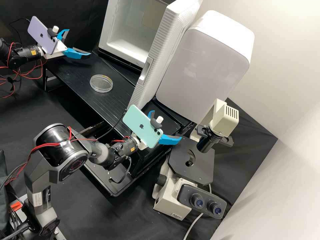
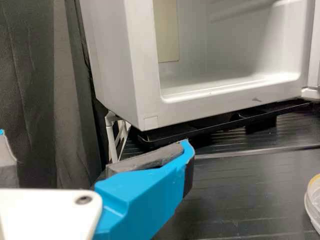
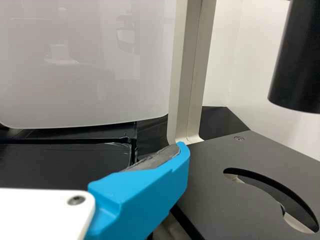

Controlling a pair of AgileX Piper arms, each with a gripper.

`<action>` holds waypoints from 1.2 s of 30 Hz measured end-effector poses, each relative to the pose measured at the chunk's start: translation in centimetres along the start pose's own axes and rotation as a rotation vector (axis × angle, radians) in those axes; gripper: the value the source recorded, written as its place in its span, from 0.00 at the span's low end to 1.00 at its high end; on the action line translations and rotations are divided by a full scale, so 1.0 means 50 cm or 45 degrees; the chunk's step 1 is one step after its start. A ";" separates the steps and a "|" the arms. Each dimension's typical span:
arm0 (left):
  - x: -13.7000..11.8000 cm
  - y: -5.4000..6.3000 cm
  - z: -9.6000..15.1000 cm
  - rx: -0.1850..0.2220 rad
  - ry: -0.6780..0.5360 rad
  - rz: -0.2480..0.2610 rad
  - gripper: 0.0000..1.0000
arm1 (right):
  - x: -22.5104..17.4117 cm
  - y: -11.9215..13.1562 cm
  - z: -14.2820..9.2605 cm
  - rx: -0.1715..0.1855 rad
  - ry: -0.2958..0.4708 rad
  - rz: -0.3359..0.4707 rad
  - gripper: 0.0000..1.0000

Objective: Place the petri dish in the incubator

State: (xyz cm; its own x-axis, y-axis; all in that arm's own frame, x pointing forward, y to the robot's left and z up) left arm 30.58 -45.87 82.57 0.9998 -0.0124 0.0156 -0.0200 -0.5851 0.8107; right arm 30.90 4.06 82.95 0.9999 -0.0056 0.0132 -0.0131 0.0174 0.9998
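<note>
Petri dish: we see the petri dish [image 1: 101, 83] lying flat on the black ribbed platform [image 1: 76, 71], out in front of the incubator and not inside it. Nothing touches it. In the left wrist view its clear rim [image 2: 314, 202] sits at the frame's edge.

Incubator: the white incubator [image 1: 115, 20] stands at the back of the platform with its chamber open to us. Its thick door [image 1: 206, 63] is swung wide toward the microscope. From the left wrist we look into the pale chamber [image 2: 225, 55].

Left gripper: the left gripper [image 1: 78, 41] hangs above the platform's far-left end, well apart from the dish. Its two blue fingers are spread and hold nothing. One finger [image 2: 150, 185] crosses the left wrist view, pointing toward the incubator's lower corner.

Right gripper: the right gripper [image 1: 166, 126] hangs between the door's edge and the microscope stage [image 1: 191, 160]. The upper finger is partly hidden behind the phone mount, so we judge the fingers to be parted, with nothing between them. In its own wrist view one finger [image 3: 145, 190] lies over the edge of the black stage [image 3: 240, 175].

Phones: a lavender phone [image 1: 41, 30] rides the left wrist, a mint phone [image 1: 141, 126] the right.

Microscope: the pale microscope [image 1: 170, 196] stands on the black cloth, near the open door.
</note>
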 end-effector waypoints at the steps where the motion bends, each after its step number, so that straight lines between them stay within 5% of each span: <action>1: 0.000 0.000 0.000 0.000 0.000 0.000 1.00 | 0.000 0.000 0.000 0.000 0.000 0.000 1.00; 13: -0.001 0.000 0.002 -0.003 -0.008 -0.001 1.00 | 0.000 0.000 0.000 0.000 0.000 0.000 1.00; 21: -0.032 0.008 0.036 -0.044 -0.190 -0.004 1.00 | 0.000 0.000 0.000 0.000 0.000 0.000 1.00; 31: -0.087 0.052 0.077 -0.091 -0.378 0.111 1.00 | 0.000 0.000 0.000 0.000 0.000 0.000 1.00; 36: -0.113 0.054 0.103 -0.103 -0.459 0.142 1.00 | 0.000 0.000 0.000 0.000 0.000 0.000 1.00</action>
State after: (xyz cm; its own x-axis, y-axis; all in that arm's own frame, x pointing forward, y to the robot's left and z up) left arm 24.89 -51.58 81.65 0.9267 -0.3650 -0.0888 -0.1139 -0.4982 0.8595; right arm 30.90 4.06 82.95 0.9999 -0.0056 0.0132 -0.0131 0.0174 0.9998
